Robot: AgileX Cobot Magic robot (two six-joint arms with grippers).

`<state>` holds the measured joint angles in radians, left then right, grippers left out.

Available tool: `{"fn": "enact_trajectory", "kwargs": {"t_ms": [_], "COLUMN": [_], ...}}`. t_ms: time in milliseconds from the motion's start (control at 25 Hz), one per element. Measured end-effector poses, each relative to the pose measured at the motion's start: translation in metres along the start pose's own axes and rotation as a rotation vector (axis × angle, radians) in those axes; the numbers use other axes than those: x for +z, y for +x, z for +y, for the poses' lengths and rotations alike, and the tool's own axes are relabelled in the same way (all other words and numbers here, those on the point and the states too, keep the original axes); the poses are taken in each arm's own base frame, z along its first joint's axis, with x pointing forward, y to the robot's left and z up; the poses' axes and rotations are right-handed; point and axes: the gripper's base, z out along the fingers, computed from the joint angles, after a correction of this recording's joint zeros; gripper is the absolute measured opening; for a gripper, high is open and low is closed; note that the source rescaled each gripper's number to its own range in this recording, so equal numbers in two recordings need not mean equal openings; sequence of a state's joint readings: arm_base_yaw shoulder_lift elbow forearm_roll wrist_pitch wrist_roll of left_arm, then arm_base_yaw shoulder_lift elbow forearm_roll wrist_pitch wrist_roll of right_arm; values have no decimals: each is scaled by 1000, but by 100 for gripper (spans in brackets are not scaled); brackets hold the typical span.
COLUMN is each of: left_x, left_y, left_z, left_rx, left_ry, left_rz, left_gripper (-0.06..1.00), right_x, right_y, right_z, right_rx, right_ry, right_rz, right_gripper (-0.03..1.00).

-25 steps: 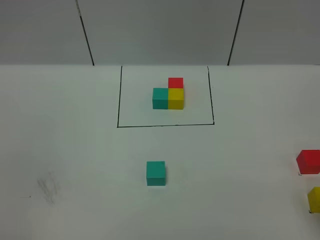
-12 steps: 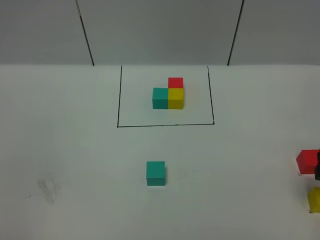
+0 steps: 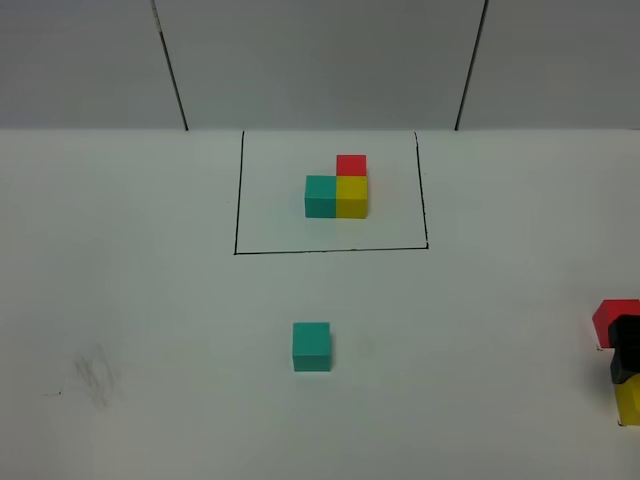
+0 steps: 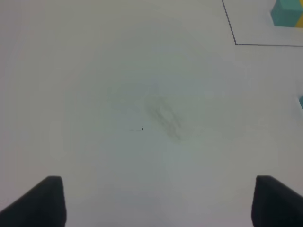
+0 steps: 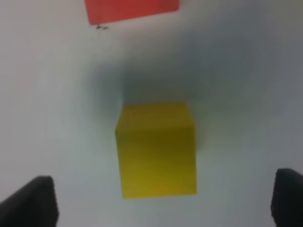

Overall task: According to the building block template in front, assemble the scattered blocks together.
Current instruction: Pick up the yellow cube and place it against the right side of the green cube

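The template (image 3: 338, 188) is a teal, yellow and red cube cluster inside a black outline at the back middle; its teal cube also shows in the left wrist view (image 4: 286, 13). A loose teal cube (image 3: 312, 346) sits mid-table. A loose red cube (image 3: 612, 318) and a loose yellow cube (image 3: 629, 401) sit at the right edge. My right gripper (image 3: 625, 352) comes in over them. In the right wrist view it is open (image 5: 163, 203), with the yellow cube (image 5: 157, 149) between its fingers and the red cube (image 5: 130, 9) beyond. My left gripper (image 4: 158, 201) is open over bare table.
The white table (image 3: 150, 300) has a grey smudge (image 3: 95, 375) at the front left, also in the left wrist view (image 4: 163, 116). A white wall with two dark seams stands at the back.
My right gripper has come into the exterior view from the right edge and moved over the gap between the red and yellow cubes. The cubes have not moved.
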<state>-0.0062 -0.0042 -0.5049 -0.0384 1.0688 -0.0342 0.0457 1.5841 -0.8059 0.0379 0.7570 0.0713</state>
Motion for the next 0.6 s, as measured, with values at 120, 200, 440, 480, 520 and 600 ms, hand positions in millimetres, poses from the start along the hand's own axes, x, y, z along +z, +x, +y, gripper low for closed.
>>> {"fn": "enact_trajectory", "kwargs": {"t_ms": [120,200,440,480,520,600], "left_x": [0,0,0,0,0,0], "left_y": [0,0,0,0,0,0], "left_z": [0,0,0,0,0,0], "left_rx": [0,0,0,0,0,0], "left_ry": [0,0,0,0,0,0], "left_rz": [0,0,0,0,0,0], "left_gripper": [95,95,95,95,95,95], "right_x": [10,17,32,35,36,40], "right_y": [-2,-3,-5,-5,-5,-6], "right_z": [0,0,0,-1,-1,-1], "right_rx": [1,2,4,4,4,5], "right_ry": [3,5,8,9,9,10], "right_rz": [19,38,68,69,71,77], "right_gripper": [84,84,84,83,84,84]}}
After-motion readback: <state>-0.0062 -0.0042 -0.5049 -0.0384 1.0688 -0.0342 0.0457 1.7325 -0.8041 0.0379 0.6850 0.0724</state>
